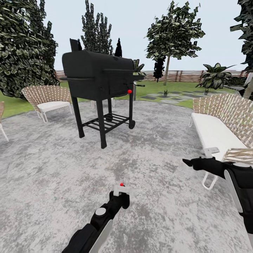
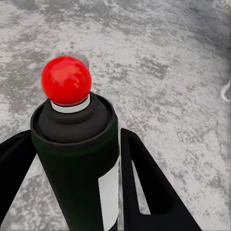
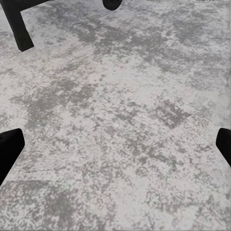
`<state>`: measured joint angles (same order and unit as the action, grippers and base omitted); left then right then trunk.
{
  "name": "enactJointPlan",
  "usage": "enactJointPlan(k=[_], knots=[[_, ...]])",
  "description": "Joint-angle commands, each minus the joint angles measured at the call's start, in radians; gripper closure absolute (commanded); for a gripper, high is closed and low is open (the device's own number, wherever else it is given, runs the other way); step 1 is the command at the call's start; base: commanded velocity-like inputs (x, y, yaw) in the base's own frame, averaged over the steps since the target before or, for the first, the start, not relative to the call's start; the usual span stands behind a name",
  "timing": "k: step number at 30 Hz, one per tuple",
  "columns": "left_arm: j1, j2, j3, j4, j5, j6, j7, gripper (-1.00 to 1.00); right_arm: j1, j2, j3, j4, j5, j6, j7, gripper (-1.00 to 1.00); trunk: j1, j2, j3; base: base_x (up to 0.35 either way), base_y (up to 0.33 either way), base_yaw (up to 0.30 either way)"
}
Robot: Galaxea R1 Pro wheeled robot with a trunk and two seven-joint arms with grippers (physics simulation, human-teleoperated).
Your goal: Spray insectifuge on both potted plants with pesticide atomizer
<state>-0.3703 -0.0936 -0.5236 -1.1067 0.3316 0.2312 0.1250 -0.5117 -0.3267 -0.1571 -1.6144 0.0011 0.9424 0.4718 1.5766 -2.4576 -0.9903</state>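
Observation:
My left gripper [image 1: 121,198] is shut on the pesticide atomizer [image 1: 122,191], low over the round gravel patio [image 1: 151,147]. The left wrist view shows its black body [image 2: 77,163] between the two black fingers [image 2: 149,192], with the round red tip [image 2: 66,79] on top. My right gripper [image 1: 188,162] hangs open and holds nothing at the right, beside the sofa; its fingertips stand far apart over gravel in the right wrist view [image 3: 115,147]. A tiny leafy plant [image 1: 165,93] stands far off on the lawn among stepping stones, too small to identify.
A black barbecue grill [image 1: 102,75] on legs stands ahead at centre-left. A wicker chair [image 1: 47,98] is at the left and a wicker sofa with white cushion [image 1: 218,133] at the right. Lawn, stepping stones [image 1: 175,96], trees and a slatted fence [image 1: 182,75] lie beyond.

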Motion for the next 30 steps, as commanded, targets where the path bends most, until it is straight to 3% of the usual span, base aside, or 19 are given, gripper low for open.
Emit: enactJointPlan(k=[1, 20, 23, 26, 27, 30], knots=[[-0.001, -0.001, -0.003, -0.001, 0.011, 0.004, 0.008, 1.0, -0.001, 0.0, -0.001, -0.001, 0.0, 0.005, 0.005, -1.0, 0.0, 0.0, -0.001, 0.319, -0.038, -0.009], [-0.001, -0.019, -0.002, -0.001, 0.013, 0.051, 0.004, 1.0, 0.003, 0.002, 0.005, 0.0, -0.006, -0.002, 0.016, -1.0, 0.0, 0.0, -0.001, 0.333, -0.033, -0.001], [-0.001, -0.021, -0.002, -0.002, 0.033, 0.065, 0.002, 1.0, 0.001, 0.014, 0.009, 0.0, -0.012, -0.019, 0.017, -1.0, 0.0, 0.0, -0.001, 0.338, -0.001, 0.0], [-0.001, -0.019, -0.001, 0.001, 0.071, 0.068, -0.004, 1.0, -0.004, 0.074, 0.011, -0.001, -0.026, -0.023, 0.034, -1.0, 0.0, 0.0, -0.001, 0.339, 0.0, 0.0], [-0.001, -0.017, 0.0, 0.003, 0.084, 0.068, -0.005, 1.0, -0.006, 0.117, 0.01, -0.001, -0.031, -0.025, 0.051, -1.0, 0.0, 0.0, -0.001, 0.339, 0.0, 0.0], [-0.001, -0.016, 0.0, 0.002, 0.098, 0.066, -0.004, 1.0, -0.009, 0.188, 0.009, -0.001, -0.035, -0.037, 0.076, -1.0, 0.0, 0.0, -0.001, 0.34, 0.0, 0.0]])
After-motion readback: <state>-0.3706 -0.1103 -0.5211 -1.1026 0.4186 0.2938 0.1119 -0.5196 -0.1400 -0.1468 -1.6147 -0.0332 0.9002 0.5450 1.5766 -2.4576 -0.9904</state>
